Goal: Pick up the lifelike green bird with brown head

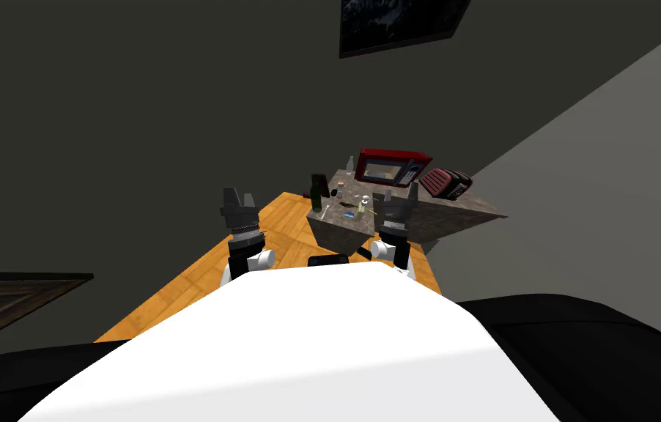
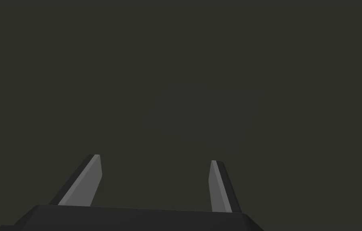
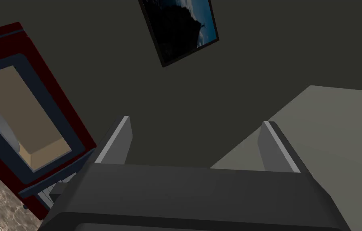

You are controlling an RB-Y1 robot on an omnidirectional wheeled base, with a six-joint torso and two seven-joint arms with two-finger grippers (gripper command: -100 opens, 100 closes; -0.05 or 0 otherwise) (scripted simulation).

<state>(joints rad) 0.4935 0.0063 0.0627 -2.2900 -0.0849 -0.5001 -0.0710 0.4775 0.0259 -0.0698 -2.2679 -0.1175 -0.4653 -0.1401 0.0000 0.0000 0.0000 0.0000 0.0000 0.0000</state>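
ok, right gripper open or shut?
Open: in the right wrist view the right gripper has its fingers standing about a third of the picture apart, with nothing held between them.

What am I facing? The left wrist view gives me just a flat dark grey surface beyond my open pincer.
Observer: That surface is the dark grey wall. Your left pincer hovers over the orange wooden floor, left of the counter rather than above it.
Operator: Where should I look for my target?
Observer: To your right. Several small things lie on the speckled stone counter, between a dark green bottle and a red microwave, close to the open right pincer. They are too small for me to tell apart.
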